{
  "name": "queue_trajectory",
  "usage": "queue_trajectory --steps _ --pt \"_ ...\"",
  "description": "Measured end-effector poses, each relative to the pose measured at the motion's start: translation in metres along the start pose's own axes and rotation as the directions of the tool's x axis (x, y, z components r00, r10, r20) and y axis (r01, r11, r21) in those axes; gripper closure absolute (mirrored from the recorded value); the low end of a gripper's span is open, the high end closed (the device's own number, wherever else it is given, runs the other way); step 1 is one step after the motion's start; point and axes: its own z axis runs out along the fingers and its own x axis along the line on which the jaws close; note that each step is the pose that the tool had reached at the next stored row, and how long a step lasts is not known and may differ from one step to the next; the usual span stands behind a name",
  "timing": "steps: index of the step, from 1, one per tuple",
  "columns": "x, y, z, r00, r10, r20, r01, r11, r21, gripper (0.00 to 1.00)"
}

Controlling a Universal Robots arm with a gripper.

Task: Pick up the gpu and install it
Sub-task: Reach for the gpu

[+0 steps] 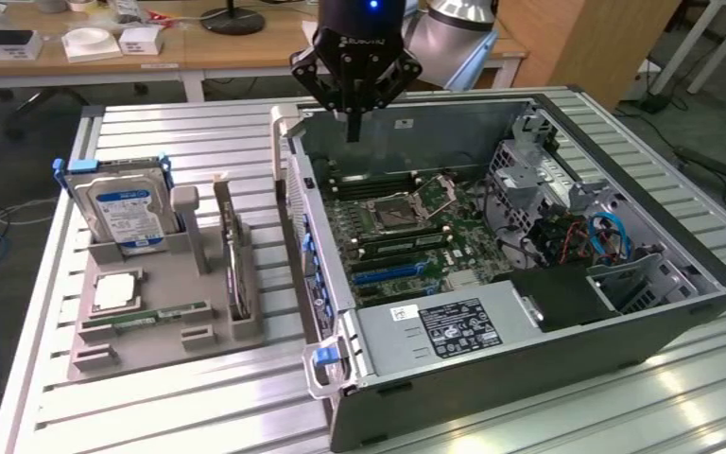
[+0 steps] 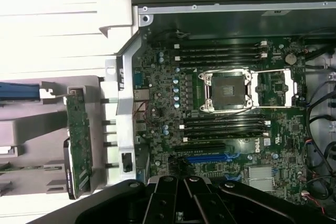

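Gpu (image 1: 233,274) stands edge-on; wrist view bares green face.

Your gripper (image 1: 353,135) is all matte black: chunky angular body, pale lettering (image 1: 360,43) across the front, and a blue light (image 1: 372,5) glowing just above it. The arm (image 1: 458,28) behind is a smooth silver-grey tube. Up close you get black linkage bars (image 2: 173,200) with round pivot pins (image 2: 167,180).

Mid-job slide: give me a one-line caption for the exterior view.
Gripper, jaws shut and empty, hangs over the open computer case; the gpu stands upright in the grey holder beside it.
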Motion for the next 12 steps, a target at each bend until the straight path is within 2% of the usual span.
queue_trajectory --steps 12 --pt "0.018 -0.0015 -0.0004 1.0 0.0 0.0 0.0 1.0 0.0 0.9"
